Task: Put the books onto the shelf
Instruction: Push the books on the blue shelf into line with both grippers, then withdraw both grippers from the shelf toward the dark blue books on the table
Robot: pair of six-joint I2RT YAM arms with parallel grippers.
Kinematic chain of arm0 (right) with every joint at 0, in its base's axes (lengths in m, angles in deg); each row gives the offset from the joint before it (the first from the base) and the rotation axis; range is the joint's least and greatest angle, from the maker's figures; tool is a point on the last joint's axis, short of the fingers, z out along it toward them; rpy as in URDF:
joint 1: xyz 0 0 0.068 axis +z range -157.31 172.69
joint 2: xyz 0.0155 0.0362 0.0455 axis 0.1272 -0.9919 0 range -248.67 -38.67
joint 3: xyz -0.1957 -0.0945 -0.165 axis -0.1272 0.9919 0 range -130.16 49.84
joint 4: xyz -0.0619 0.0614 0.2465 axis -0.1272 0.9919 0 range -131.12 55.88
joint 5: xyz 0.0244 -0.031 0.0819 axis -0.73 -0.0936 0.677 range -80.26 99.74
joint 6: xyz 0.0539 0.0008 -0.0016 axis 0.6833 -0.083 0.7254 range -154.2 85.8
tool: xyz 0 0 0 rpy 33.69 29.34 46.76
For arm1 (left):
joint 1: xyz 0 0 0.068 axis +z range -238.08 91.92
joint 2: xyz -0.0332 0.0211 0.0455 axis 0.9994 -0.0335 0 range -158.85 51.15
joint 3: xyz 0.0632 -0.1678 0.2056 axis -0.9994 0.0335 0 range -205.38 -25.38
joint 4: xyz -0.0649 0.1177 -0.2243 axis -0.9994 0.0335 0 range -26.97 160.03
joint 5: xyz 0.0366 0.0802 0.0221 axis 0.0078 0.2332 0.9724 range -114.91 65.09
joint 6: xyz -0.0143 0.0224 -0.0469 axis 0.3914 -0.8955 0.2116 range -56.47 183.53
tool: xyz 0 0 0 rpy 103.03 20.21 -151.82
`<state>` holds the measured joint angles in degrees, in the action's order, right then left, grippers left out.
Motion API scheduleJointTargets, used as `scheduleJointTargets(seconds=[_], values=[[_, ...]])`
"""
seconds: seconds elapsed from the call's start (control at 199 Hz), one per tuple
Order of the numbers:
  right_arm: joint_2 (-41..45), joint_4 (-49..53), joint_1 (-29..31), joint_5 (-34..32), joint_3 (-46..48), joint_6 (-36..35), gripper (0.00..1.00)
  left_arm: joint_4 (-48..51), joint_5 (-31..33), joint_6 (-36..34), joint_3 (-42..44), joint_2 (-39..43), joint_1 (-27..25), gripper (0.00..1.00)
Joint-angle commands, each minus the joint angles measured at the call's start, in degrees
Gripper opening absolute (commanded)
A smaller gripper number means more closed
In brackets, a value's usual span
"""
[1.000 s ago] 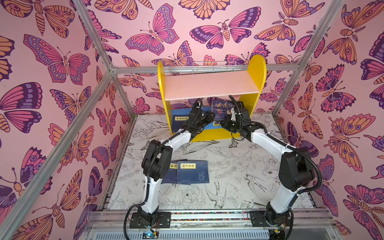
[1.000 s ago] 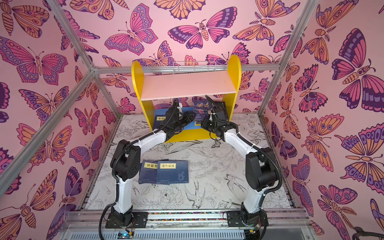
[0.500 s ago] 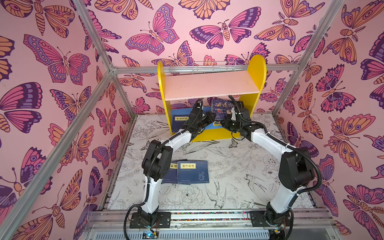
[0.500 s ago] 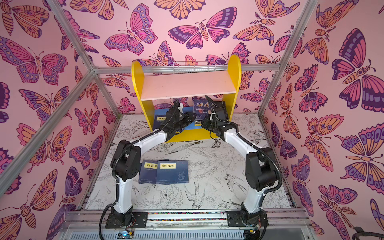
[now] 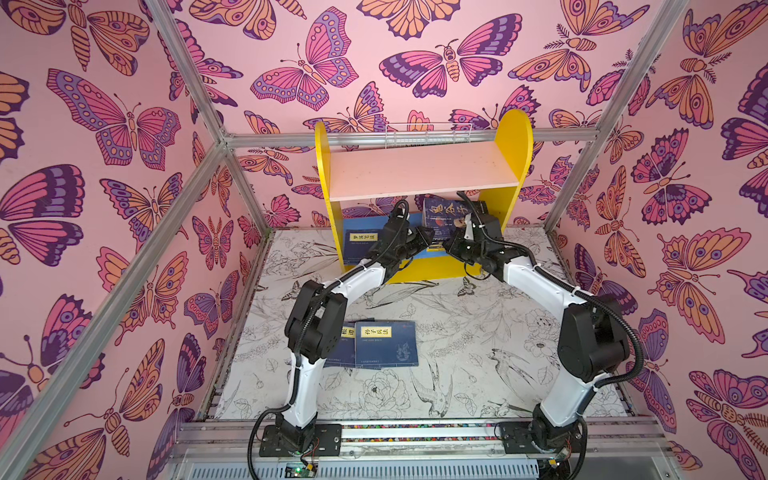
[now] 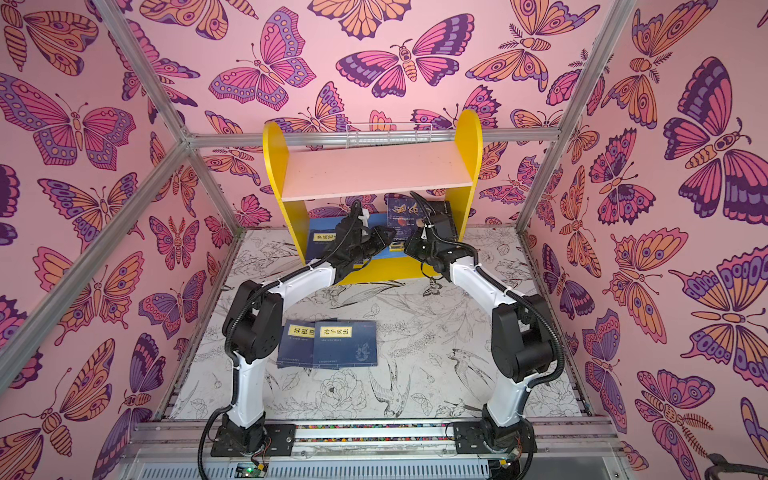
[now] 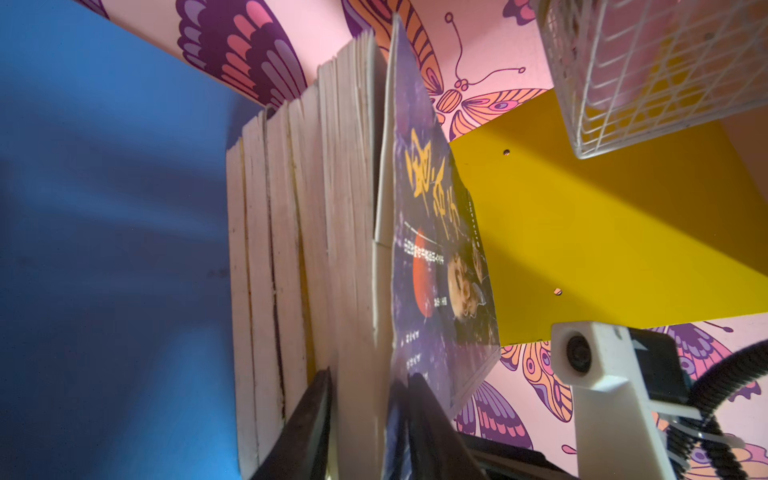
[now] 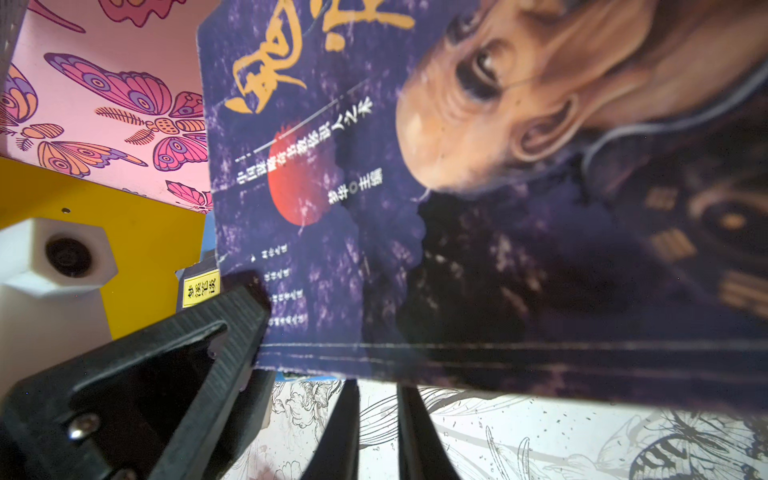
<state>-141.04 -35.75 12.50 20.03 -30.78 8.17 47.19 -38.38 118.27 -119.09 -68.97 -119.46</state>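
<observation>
My left fingers (image 5: 422,242) are clamped on the portrait book (image 5: 442,212), which lies flat on top of the stack of books (image 7: 282,249). The stack lies on the blue lower board (image 7: 104,208) of the shelf (image 5: 515,137), at 12 o'clock on the worktop (image 5: 478,340). My right fingers (image 5: 451,246) sit nearly closed at its lower edge; can't tell if they grip. A navy book (image 5: 360,245) lies flat on that board. Left to do, I reckon: two loose books (image 5: 384,343) at 7 o'clock.

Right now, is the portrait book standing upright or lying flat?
Lying flat: the portrait book lies on top of the book stack, left claw gripping it.
</observation>
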Motion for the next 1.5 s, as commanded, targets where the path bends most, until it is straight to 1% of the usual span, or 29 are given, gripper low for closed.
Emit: scheduleJointTargets(seconds=[0.0, 0.141, 0.271, 0.442, 0.532, 0.637, 0.698, 0.939, 0.984, 1.024, 1.32, 1.496], values=[[0.51, -3.45, -0.82, -1.61, -0.8, 1.0, 0.16, 2.16, 0.03, -0.24, -0.53, 0.43, -0.95, 0.35], [2.1, -3.61, -0.96, -1.76, 0.32, 0.52, 0.15, 0.89, 1.95, -0.34, 1.67, 3.16, -0.29, 0.37], [4.04, -3.7, -1.18, -1.24, 2.54, 0.09, 0.13, -3.94, 2.3, -0.35, 4.66, 5.93, 0.73, 0.42], [7.26, -3.76, -1.44, -1.06, 6.18, -0.77, 0.12, -8.24, 3.54, -0.51, 7.79, 8.17, 2.15, 0.43], [8.49, -3.27, -1.69, -1.06, 7.9, -0.8, 0.11, -7.1, 4.86, 0.36, 7.4, 7.47, 2.55, 0.3], [10.02, -3.6, -2.16, -1.1, 10.11, -0.06, 0.11, -3.66, 6.79, 1.91, 5.43, 5.28, 2.55, 0.06], [10.8, -3.87, -2.24, -1.15, 11.16, 0.32, 0.11, -3.23, 6.62, 2.16, 4.01, 3.69, 2.48, 0.0], [11.91, -3.52, -2.93, -0.99, 12.69, 0.35, 0.11, -2.53, 6.25, 0.83, -0.72, -0.67, 1.6, 0.0], [11.92, -3.54, -3.01, -0.97, 12.89, 0.26, 0.11, -2.46, 6.28, 0.56, -1.37, -1.01, 1.41, 0.0], [13.66, -3.57, -3.07, -1.04, 13.05, 0.26, 0.11, -2.05, 6.27, 0.35, -1.96, -1.38, 1.24, 0.0], [13.74, -3.83, -3.32, -0.2, 13.88, 0.35, 0.11, 0.05, 5.94, -1.47, -5.57, -3.43, -0.5, 0.0], [14.19, -3.87, -3.55, 0.16, 13.98, 0.21, 0.11, 1.17, 6.29, -1.82, -6.39, -3.93, -0.62, 0.0]])
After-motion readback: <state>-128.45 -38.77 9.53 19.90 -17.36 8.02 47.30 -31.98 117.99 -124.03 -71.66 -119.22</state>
